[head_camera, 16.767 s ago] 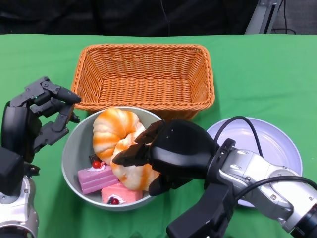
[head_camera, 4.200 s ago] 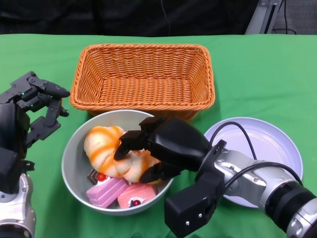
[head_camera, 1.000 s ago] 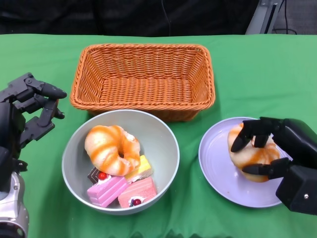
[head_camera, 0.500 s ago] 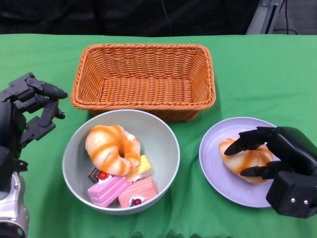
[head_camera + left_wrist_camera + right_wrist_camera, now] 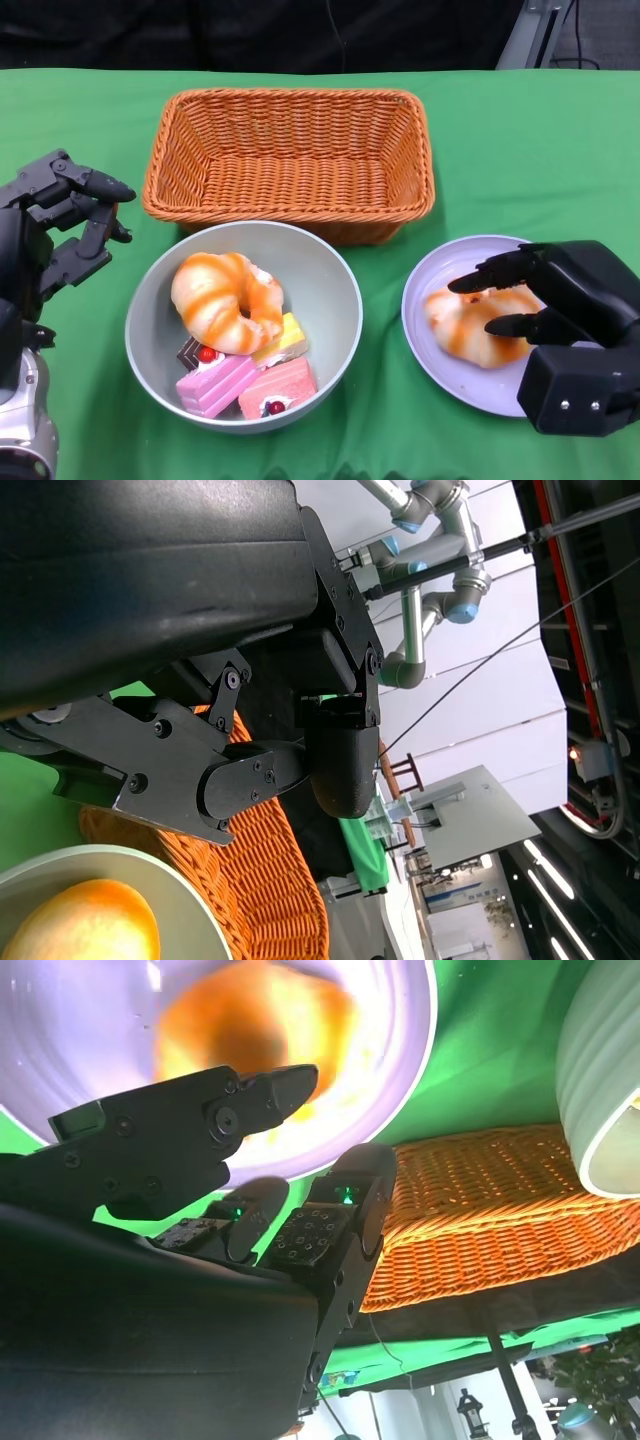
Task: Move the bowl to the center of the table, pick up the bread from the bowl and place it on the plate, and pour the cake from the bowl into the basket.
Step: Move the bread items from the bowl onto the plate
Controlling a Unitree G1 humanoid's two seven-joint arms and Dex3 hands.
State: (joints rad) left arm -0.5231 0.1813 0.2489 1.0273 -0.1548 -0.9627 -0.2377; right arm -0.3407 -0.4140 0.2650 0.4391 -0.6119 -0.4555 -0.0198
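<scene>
A grey bowl [image 5: 332, 272] stands in front of the basket and holds an orange-striped bread [image 5: 224, 298] on top of pink and yellow cake pieces [image 5: 216, 384]. A second striped bread [image 5: 466, 324] lies flat on the lilac plate [image 5: 452, 382]. My right hand [image 5: 562, 300] hovers over the plate's near right side with its fingers spread above that bread, gripping nothing. The right wrist view shows the same bread [image 5: 250, 1030] on the plate [image 5: 405, 1080] beyond the fingertips [image 5: 270, 1088]. My left hand [image 5: 60, 225] is closed to the left of the bowl, apart from it.
An empty orange wicker basket [image 5: 290, 160] sits just behind the bowl, nearly touching its rim. Green cloth covers the table [image 5: 520, 140]. The left wrist view shows the basket [image 5: 270, 880] and the bowl's rim [image 5: 60, 862] close under my left hand [image 5: 250, 770].
The bread has gone from being held upright over the plate to lying flat on it. My right hand's fingers have let go and moved slightly left. The left hand is still.
</scene>
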